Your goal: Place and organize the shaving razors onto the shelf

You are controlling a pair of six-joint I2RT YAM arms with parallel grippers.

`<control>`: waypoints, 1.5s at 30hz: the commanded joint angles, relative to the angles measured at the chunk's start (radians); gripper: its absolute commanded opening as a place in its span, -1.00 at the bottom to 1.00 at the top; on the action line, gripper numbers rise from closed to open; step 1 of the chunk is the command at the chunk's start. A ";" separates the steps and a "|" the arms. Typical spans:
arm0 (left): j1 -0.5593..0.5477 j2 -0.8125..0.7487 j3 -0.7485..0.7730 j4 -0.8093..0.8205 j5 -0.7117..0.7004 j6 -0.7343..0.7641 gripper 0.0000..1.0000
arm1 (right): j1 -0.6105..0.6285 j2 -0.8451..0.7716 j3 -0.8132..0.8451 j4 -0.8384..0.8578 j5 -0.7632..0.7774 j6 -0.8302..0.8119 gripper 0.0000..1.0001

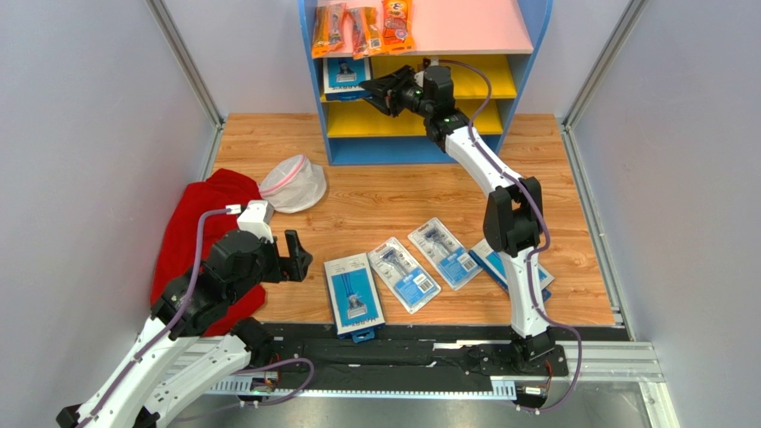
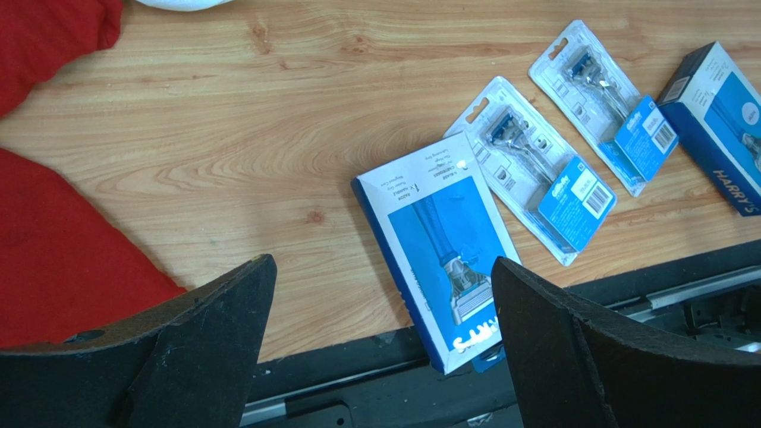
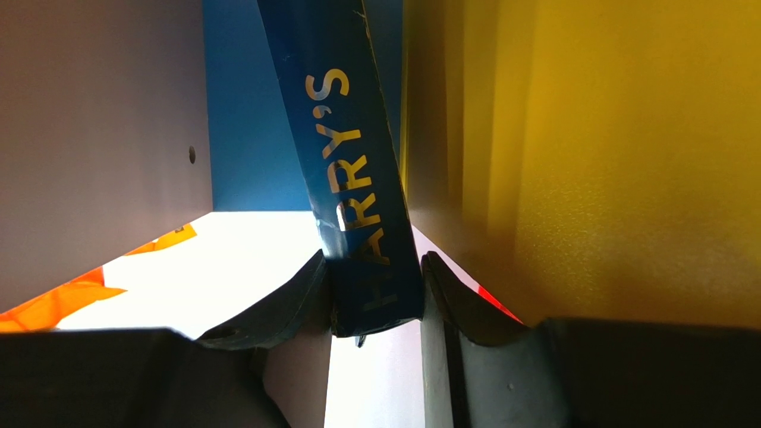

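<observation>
Wooden bench (image 1: 393,201), grey walls around. Top view alone shows right end effector (image 1: 377,91) inside shelf (image 1: 529,62), at upper yellow level, pinching blue razor pack (image 1: 347,75). Right wrist view shows pack edge up close: yellow letters "HARRY'S". Left end effector (image 2: 382,267) spread wide, holding nothing. Left wrist view shows second blue pack (image 2: 447,250), near paler pack (image 2: 536,169), far paler pack (image 2: 607,98), side pack (image 2: 715,107) reading "HARRY'S".

Pale grey panel walls (image 1: 80,116) enclose a wood-grain tabletop (image 1: 393,201), evenly lit; a black strip (image 1: 402,340) edges its near side.
</observation>
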 commanded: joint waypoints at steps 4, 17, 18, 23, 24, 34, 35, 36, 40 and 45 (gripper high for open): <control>0.002 -0.008 -0.005 0.029 0.017 0.011 0.99 | 0.024 0.023 0.072 0.030 0.074 0.044 -0.87; 0.002 -0.003 -0.011 0.040 0.048 0.017 0.98 | 0.030 0.034 0.121 -0.044 0.083 0.020 -0.28; 0.002 -0.003 -0.013 0.042 0.050 0.017 0.98 | 0.032 0.028 0.120 -0.047 0.083 0.006 -0.23; 0.002 -0.003 -0.014 0.043 0.059 0.017 0.98 | 0.028 0.005 0.101 -0.110 0.076 -0.026 0.00; 0.002 -0.005 -0.014 0.045 0.060 0.019 0.98 | 0.030 0.000 0.094 -0.116 0.073 -0.033 0.02; 0.002 -0.003 -0.017 0.049 0.076 0.020 0.97 | 0.028 -0.097 -0.063 -0.146 0.085 -0.117 0.23; 0.002 -0.003 -0.017 0.049 0.076 0.020 0.98 | 0.028 -0.101 -0.067 -0.146 0.085 -0.123 0.24; 0.000 -0.003 -0.017 0.049 0.077 0.020 0.98 | 0.028 -0.103 -0.067 -0.149 0.085 -0.125 0.25; 0.002 -0.002 -0.017 0.051 0.080 0.022 0.97 | 0.028 -0.110 -0.072 -0.162 0.079 -0.137 0.27; 0.000 0.003 -0.019 0.052 0.082 0.022 0.97 | 0.028 -0.130 -0.101 -0.156 0.074 -0.143 0.28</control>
